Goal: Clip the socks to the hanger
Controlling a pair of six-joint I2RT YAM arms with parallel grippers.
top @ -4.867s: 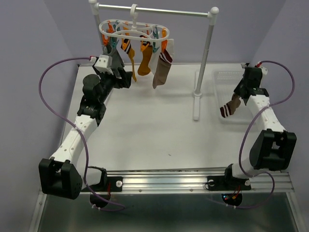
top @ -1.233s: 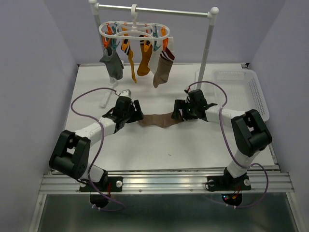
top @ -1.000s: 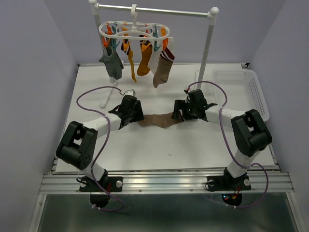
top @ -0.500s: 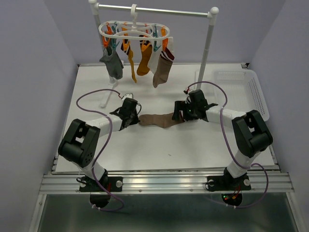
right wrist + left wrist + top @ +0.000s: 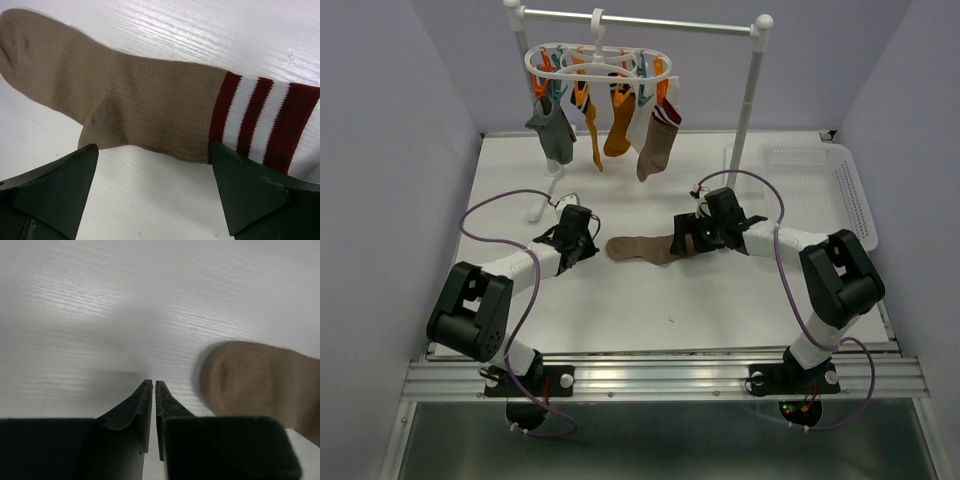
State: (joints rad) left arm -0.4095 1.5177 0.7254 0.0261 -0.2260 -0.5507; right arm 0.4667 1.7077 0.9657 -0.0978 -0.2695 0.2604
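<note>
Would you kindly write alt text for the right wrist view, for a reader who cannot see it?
A tan sock with a dark red and white striped cuff lies flat on the white table, just beyond the right hand's two wide-open dark fingers.

The left hand (image 5: 151,386) was found all but closed. Its two dark fingers (image 5: 131,412) stood side by side with only a thin slit between them, and nothing was gripped in that slit. The tips pointed at the white, wood-grained desk (image 5: 100,300). A tan ribbed sock (image 5: 255,382) lay on the desk toward the right of the view, apart from the tips. Its rounded end faced left, and its outline was blurred.
</note>
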